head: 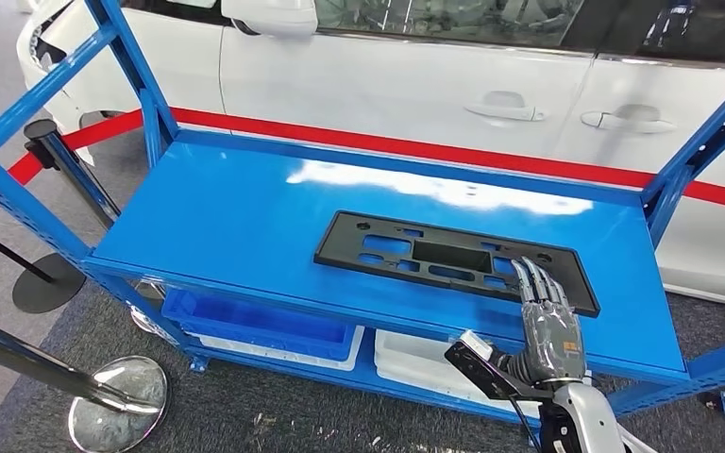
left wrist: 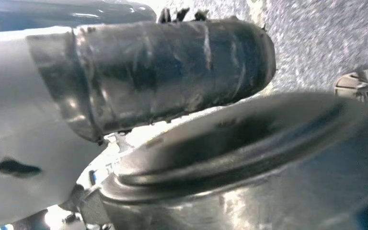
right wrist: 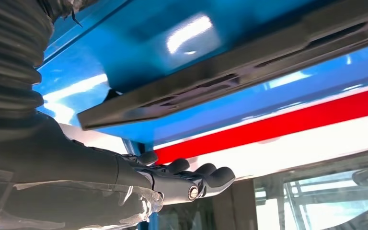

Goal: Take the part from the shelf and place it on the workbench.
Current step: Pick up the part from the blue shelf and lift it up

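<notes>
The part is a flat black rectangular panel with cut-outs, lying on the blue shelf top, right of its middle. My right hand reaches in from the near right with fingers stretched out straight over the part's near right corner, holding nothing. In the right wrist view the extended fingers show a gap to the part's edge. In the left wrist view the left hand is a dark blurred shape close to the lens, and its fingers cannot be made out.
Blue shelf posts rise at the far left and at the right. A blue bin and a white bin sit on the lower level. Stanchions stand at the left. Behind the shelf are a white car and a red belt.
</notes>
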You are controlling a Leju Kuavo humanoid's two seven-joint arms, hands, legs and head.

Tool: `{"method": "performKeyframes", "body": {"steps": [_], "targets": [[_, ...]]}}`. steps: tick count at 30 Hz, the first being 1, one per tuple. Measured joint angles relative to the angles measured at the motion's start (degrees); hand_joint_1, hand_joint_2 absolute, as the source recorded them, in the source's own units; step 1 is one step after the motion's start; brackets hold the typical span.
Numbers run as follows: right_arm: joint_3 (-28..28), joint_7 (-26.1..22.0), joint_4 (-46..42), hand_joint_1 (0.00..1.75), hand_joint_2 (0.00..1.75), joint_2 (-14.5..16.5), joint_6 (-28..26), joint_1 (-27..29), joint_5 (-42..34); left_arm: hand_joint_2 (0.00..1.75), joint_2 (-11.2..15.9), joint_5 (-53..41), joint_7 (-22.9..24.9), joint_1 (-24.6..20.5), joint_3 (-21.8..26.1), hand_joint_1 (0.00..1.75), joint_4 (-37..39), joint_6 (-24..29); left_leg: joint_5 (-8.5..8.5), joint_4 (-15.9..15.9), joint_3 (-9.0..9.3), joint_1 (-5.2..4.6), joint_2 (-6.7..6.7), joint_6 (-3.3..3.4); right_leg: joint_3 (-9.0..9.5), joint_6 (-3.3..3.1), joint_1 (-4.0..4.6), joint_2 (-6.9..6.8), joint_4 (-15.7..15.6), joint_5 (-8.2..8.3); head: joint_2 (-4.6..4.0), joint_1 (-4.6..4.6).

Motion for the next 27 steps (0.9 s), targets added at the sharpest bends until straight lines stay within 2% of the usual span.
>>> {"method": "performKeyframes", "body": {"steps": [3, 5, 7, 9, 10, 11, 12, 14, 15, 16, 18, 20, 21, 23, 25, 26, 27], "targets": [[-0.08, -0.06, 0.14, 0.0, 1.75, 0.17, 0.04, -0.04, -0.02, 0.0, 0.01, 0.0, -0.03, -0.11, -0.02, 0.0, -0.01, -0.1, -0.34, -1.64, 0.64, -0.1, -0.08, 0.8, -0.14, 0.73, 0.19, 0.02, -0.11, -0.14, 0.01, 0.1], [-0.26, -0.14, 0.2, 0.0, 1.75, 0.32, 0.07, -0.07, -0.03, 0.0, 0.04, 0.0, -0.03, -0.05, -0.02, 0.0, -0.01, -0.18, -0.26, -2.21, 1.1, 0.08, -0.07, 1.36, -0.41, 1.25, 0.08, -0.11, 0.78, -0.88, 0.01, 0.16], [-0.56, -0.24, 0.28, 0.0, 1.75, 0.37, 0.1, -0.14, -0.06, 0.0, 0.08, -0.01, -0.03, -0.03, -0.02, 0.0, -0.02, -0.26, -0.34, -2.57, 1.65, 0.2, -0.02, 1.94, -2.87, 1.62, -0.04, -0.21, 5.9, -3.41, 0.0, 0.26], [-0.73, -0.34, 0.48, 0.0, 1.75, 0.43, 0.19, -0.1, -0.14, 0.0, 0.1, -0.03, -0.05, -0.1, -0.02, 0.0, -0.02, -0.35, -0.63, -2.55, 1.95, 0.11, 0.0, 2.38, -7.04, 1.85, -0.1, -0.2, 13.35, -6.13, 0.0, 0.27], [-0.73, -0.39, 0.6, 0.0, 1.75, 0.5, 0.27, -0.04, -0.17, 0.0, 0.1, -0.04, -0.08, -0.11, -0.02, 0.0, -0.02, -0.39, -0.79, -2.49, 2.11, 0.08, -0.02, 2.45, -8.6, 1.93, -0.15, -0.2, 15.64, -6.44, 0.0, 0.27], [-0.73, -0.44, 0.75, 0.0, 1.75, 0.61, 0.37, 0.0, -0.21, 0.0, 0.1, -0.05, -0.11, -0.11, -0.02, 0.0, -0.02, -0.41, -1.0, -2.4, 2.28, 0.06, -0.04, 2.47, -9.29, 1.95, -0.18, -0.21, 16.08, -5.7, 0.0, 0.26], [-0.73, -0.52, 0.89, 0.0, 1.75, 0.72, 0.46, 0.01, -0.25, 0.0, 0.11, -0.07, -0.15, -0.09, -0.02, 0.0, -0.02, -0.43, -1.26, -2.27, 2.51, 0.05, -0.08, 2.41, -8.93, 1.91, -0.2, -0.22, 14.46, -3.99, 0.0, 0.27], [-0.75, -0.74, 1.2, 0.0, 1.75, 0.91, 0.59, -0.03, -0.37, 0.0, 0.13, -0.11, -0.22, -0.03, -0.03, 0.0, -0.02, -0.44, -1.91, -1.91, 2.97, 0.04, -0.14, 2.1, -6.02, 1.63, -0.19, -0.27, 7.43, 0.2, 0.0, 0.26], [-0.76, -0.83, 1.34, 0.0, 1.75, 0.99, 0.59, -0.07, -0.44, 0.0, 0.13, -0.14, -0.27, -0.03, -0.04, 0.0, -0.02, -0.44, -2.23, -1.69, 3.05, -0.05, -0.17, 1.83, -4.59, 1.45, -0.03, -0.28, 4.27, 1.38, 0.0, 0.26], [-0.8, -0.89, 1.46, 0.0, 1.75, 1.08, 0.57, -0.1, -0.49, 0.0, 0.13, -0.15, -0.34, -0.05, -0.05, 0.0, -0.02, -0.45, -2.44, -1.54, 3.02, -0.12, -0.17, 1.54, -3.7, 1.23, 0.13, -0.25, 2.3, 1.85, 0.0, 0.22], [-0.89, -0.96, 1.65, 0.0, 1.75, 1.24, 0.56, -0.13, -0.54, 0.0, 0.13, -0.15, -0.47, -0.12, -0.07, 0.0, -0.02, -0.45, -2.59, -1.58, 2.94, -0.16, -0.17, 0.93, -3.38, 0.79, 0.42, -0.12, 1.41, 1.62, 0.0, 0.2], [-0.94, -1.01, 1.78, 0.0, 1.75, 1.36, 0.57, -0.13, -0.51, 0.0, 0.17, -0.15, -0.52, -0.13, -0.09, 0.0, -0.02, -0.46, -3.03, -1.32, 2.88, -0.1, -0.09, 0.23, -3.11, 0.2, 0.18, -0.03, 1.06, 1.7, 0.0, 0.16], [-0.95, -1.03, 1.84, 0.0, 1.75, 1.42, 0.63, -0.15, -0.43, 0.0, 0.19, -0.15, -0.53, -0.14, -0.11, 0.0, -0.02, -0.5, -3.79, -0.15, 2.42, -0.08, -0.03, -0.12, -2.86, -0.1, 0.06, -0.04, 0.84, 1.69, 0.0, 0.06], [-0.96, -1.3, 2.1, 0.0, 1.75, 1.67, 0.94, -0.19, -0.15, 0.0, 0.21, -0.14, -0.62, -0.13, -0.14, 0.0, -0.02, -0.66, -6.47, 5.45, -0.34, 0.04, 0.04, -0.62, -2.43, -0.6, -0.05, -0.16, 0.62, 1.51, 0.0, -0.11], [-0.95, -1.99, 2.83, 0.0, 1.75, 2.31, 1.27, -0.2, 0.07, 0.0, 0.2, -0.1, -0.82, -0.09, -0.24, 0.0, -0.02, -0.94, -8.63, 12.25, -4.38, 0.15, 0.05, -0.79, -2.25, -0.94, 0.0, -0.25, 0.64, 1.24, 0.0, -0.21], [-0.94, -2.4, 3.33, 0.0, 1.75, 2.75, 1.33, -0.2, 0.12, 0.0, 0.2, -0.08, -0.92, -0.07, -0.31, 0.0, -0.02, -1.07, -8.38, 13.66, -5.53, 0.15, 0.05, -0.77, -2.11, -1.01, 0.03, -0.25, 0.64, 1.1, 0.0, -0.21], [-0.93, -2.74, 3.8, 0.0, 1.75, 3.17, 1.32, -0.2, 0.15, 0.0, 0.2, -0.07, -1.01, -0.05, -0.37, 0.0, -0.02, -1.16, -7.0, 12.83, -5.56, 0.14, 0.05, -0.65, -1.88, -1.02, 0.06, -0.21, 0.65, 0.94, 0.0, -0.22]]}}
